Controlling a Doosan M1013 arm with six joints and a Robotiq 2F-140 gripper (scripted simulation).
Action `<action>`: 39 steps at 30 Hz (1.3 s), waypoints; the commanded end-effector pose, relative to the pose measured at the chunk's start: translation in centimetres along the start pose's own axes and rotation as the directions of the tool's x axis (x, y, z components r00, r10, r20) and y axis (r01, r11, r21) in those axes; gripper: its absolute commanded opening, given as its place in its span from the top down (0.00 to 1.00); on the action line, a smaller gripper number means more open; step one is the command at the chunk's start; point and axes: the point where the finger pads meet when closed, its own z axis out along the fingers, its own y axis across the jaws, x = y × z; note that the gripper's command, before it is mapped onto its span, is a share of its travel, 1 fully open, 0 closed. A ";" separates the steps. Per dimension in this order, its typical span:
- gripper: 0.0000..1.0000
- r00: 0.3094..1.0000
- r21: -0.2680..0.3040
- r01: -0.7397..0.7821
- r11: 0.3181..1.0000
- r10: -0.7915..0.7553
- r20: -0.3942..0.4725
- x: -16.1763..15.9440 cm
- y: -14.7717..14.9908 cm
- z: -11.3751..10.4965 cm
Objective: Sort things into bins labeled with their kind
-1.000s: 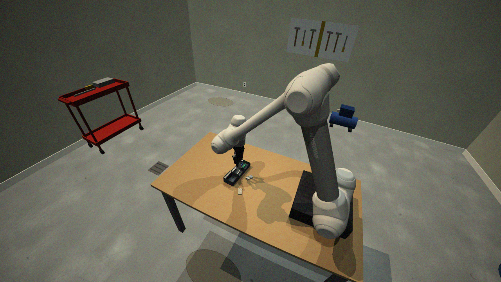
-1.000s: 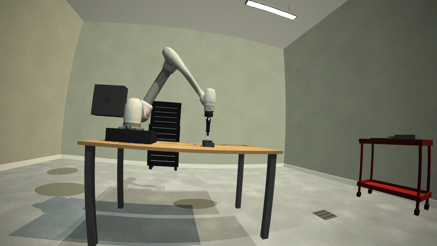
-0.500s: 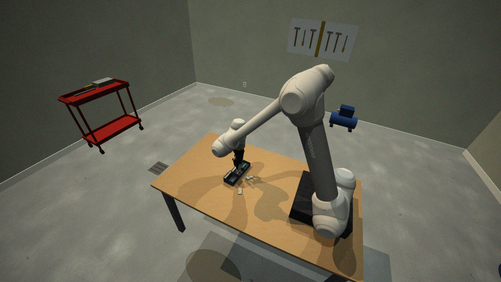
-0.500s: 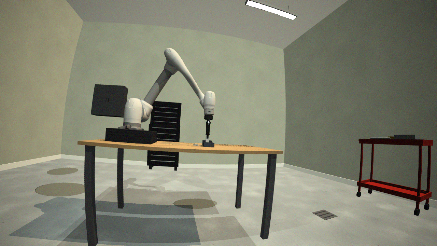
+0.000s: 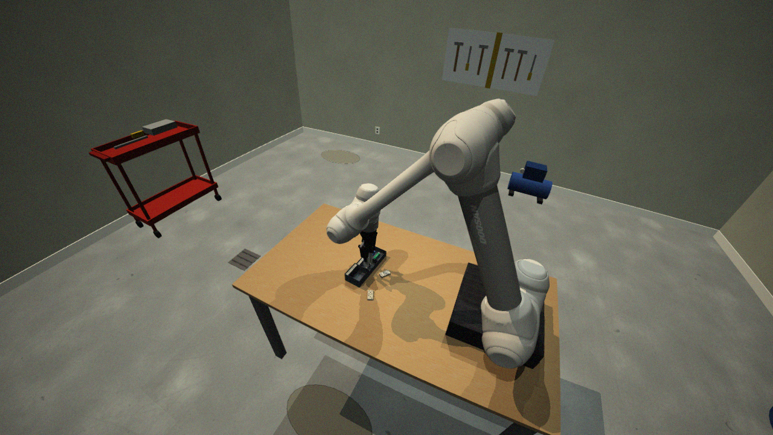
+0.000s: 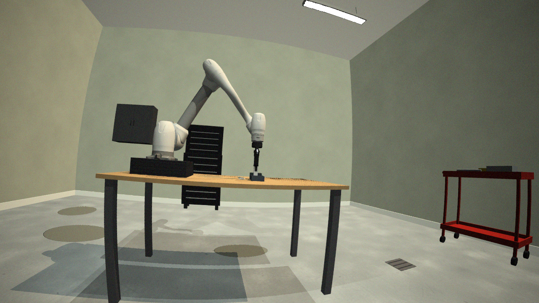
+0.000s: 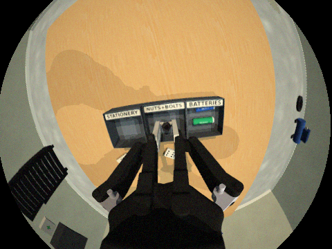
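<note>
A dark row of three bins (image 5: 365,265) stands on the table, labelled STATIONERY (image 7: 122,115), NUTS & BOLTS (image 7: 163,107) and BATTERIES (image 7: 205,104). My gripper (image 7: 166,126) hangs straight down over the middle bin, and it also shows in the top view (image 5: 369,258) and the exterior view (image 6: 256,167). Its fingers stand a little apart. A small grey metal piece (image 7: 165,129) shows between the fingertips, inside the nuts and bolts bin. A green battery (image 7: 203,121) lies in the batteries bin. Two small white dotted tiles (image 5: 384,273) (image 5: 370,294) lie on the table beside the bins.
The robot's black base (image 5: 470,308) sits at the table's near right. A red cart (image 5: 154,173) and a blue compressor (image 5: 529,183) stand on the floor away from the table.
</note>
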 end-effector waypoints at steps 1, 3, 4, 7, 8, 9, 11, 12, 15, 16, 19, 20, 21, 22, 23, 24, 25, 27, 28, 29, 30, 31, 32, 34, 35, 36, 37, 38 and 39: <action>0.80 1.000 0.000 0.000 1.000 0.000 0.000 0.0 0.0 0.0; 0.80 1.000 0.000 0.000 1.000 0.000 0.000 0.0 0.0 0.0; 0.80 1.000 0.000 0.000 1.000 0.000 0.000 0.0 0.0 0.0; 0.80 1.000 0.000 0.000 1.000 0.000 0.000 0.0 0.0 0.0; 0.80 1.000 0.000 0.000 1.000 0.000 0.000 0.0 0.0 0.0; 0.80 1.000 0.000 0.000 1.000 0.000 0.000 0.0 0.0 0.0; 0.80 1.000 0.000 0.000 1.000 0.000 0.000 0.0 0.0 0.0; 0.80 1.000 0.000 0.000 1.000 0.000 0.000 0.0 0.0 0.0; 0.80 1.000 0.000 0.000 1.000 0.000 0.000 0.0 0.0 0.0; 0.80 1.000 0.000 0.000 1.000 0.000 0.000 0.0 0.0 0.0; 0.80 1.000 0.000 0.000 1.000 0.000 0.000 0.0 0.0 -0.4; 0.80 1.000 0.000 0.000 1.000 0.000 0.000 0.0 0.0 -0.5; 0.80 1.000 0.000 0.000 1.000 0.000 0.000 0.0 0.0 -0.7; 0.80 1.000 0.000 0.000 1.000 0.000 0.000 0.0 0.0 -0.8; 0.80 1.000 0.000 0.000 1.000 0.000 0.000 0.0 0.0 -0.9; 0.80 1.000 0.000 0.000 1.000 0.000 0.000 0.0 0.0 -1.1; 0.80 1.000 0.000 0.000 1.000 0.000 0.000 0.0 0.0 -1.1; 0.80 1.000 0.000 0.000 1.000 0.000 0.000 0.0 0.0 -1.2; 0.80 1.000 0.000 0.000 1.000 0.000 0.000 0.0 0.0 -1.3; 0.80 1.000 0.000 0.000 1.000 0.000 0.000 0.0 0.0 -1.5; 0.80 1.000 0.000 0.000 1.000 0.000 0.000 0.0 0.0 -1.6; 0.80 1.000 0.000 0.000 1.000 0.000 0.000 0.0 0.0 -1.7; 0.80 1.000 0.000 0.000 1.000 0.000 0.000 0.0 0.0 -1.9; 0.80 1.000 0.000 0.000 1.000 0.000 0.000 0.0 0.0 -2.1; 0.80 1.000 0.000 0.000 1.000 0.000 0.000 0.0 0.0 -2.3; 0.80 1.000 0.000 0.000 1.000 0.000 0.000 0.0 0.0 -2.4; 0.80 1.000 0.000 0.000 1.000 0.000 0.000 0.0 0.0 -2.5; 0.80 1.000 0.000 0.000 1.000 0.000 0.000 0.0 0.0 -2.7; 0.80 1.000 0.000 0.000 1.000 0.000 0.000 0.0 0.0 -2.8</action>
